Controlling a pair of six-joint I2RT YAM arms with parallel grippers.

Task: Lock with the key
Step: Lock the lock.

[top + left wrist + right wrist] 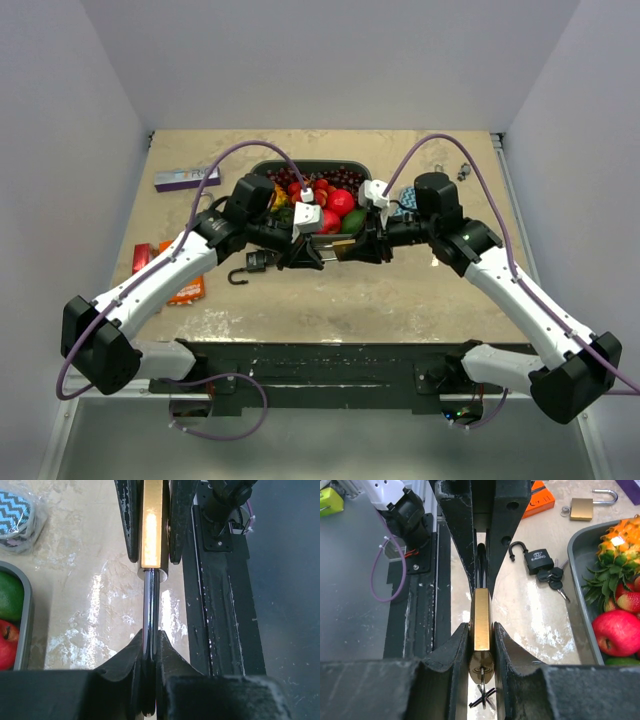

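Brass padlock [481, 611]: we hold it lengthwise between grippers. Right gripper [481, 630] clamps the body, left gripper [150, 639] pinches the shackle [150, 600]; key [482, 672] sits in the end facing our right palm.

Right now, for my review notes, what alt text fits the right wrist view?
The right gripper clamps a brass padlock by its body, a key in its keyhole, while the left gripper pinches its shackle from the far side. Beyond lie a black padlock with keys and a fruit tray.
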